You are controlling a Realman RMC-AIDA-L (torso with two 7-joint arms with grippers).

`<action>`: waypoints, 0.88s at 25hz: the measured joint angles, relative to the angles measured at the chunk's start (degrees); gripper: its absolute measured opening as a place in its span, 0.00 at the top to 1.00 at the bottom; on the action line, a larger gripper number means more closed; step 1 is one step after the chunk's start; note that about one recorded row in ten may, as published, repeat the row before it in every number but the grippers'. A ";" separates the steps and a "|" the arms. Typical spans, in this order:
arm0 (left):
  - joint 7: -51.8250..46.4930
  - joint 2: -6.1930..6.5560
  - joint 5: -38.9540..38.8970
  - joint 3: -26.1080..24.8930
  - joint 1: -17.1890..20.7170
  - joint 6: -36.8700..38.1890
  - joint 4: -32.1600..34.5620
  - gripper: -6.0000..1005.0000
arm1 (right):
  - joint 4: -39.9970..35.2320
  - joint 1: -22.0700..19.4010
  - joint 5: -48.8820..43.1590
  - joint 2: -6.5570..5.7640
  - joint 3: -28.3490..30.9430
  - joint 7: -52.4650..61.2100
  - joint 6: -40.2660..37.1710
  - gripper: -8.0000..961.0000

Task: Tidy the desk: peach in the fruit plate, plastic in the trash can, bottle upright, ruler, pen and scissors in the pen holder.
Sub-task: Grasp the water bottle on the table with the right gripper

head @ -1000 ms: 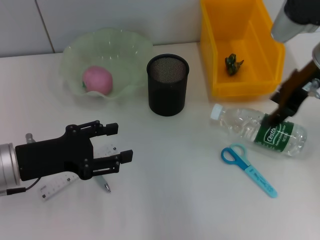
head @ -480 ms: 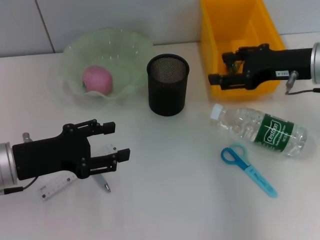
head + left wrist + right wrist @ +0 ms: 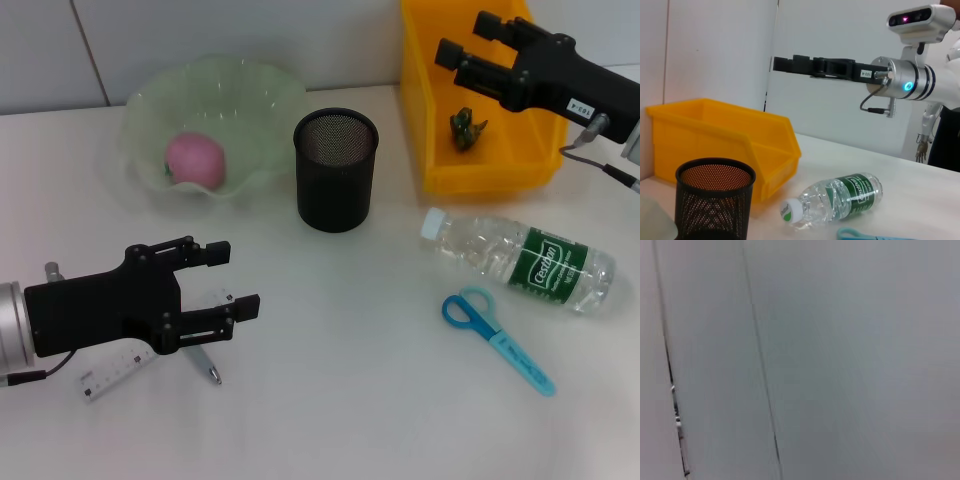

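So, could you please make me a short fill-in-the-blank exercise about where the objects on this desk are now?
1. The peach lies in the green ____.
2. The water bottle lies on its ____ on the desk.
3. The black mesh pen holder stands ____, with nothing visible inside.
4. The blue scissors lie on the desk just in front of the ____.

Missing words: fruit plate; side; upright; bottle

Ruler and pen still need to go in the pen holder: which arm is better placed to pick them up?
Probably the left. The left gripper hangs open right over the ruler and pen, while the right gripper is raised above the yellow bin, far across the desk.
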 joint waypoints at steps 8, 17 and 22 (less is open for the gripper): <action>0.08 0.06 0.00 -0.12 -0.04 -0.23 -0.07 0.27 | 0.01 -0.13 0.42 -0.14 -0.08 -0.22 -0.95 0.19; 0.15 0.05 0.00 -0.40 -0.16 -0.44 -0.63 0.27 | -1.38 -0.14 -0.37 -0.34 -0.01 0.39 -2.62 0.15; 0.07 0.04 0.00 -0.88 -0.06 -0.27 -0.75 0.27 | -11.20 0.11 -15.04 -1.97 -0.75 17.91 -3.79 0.15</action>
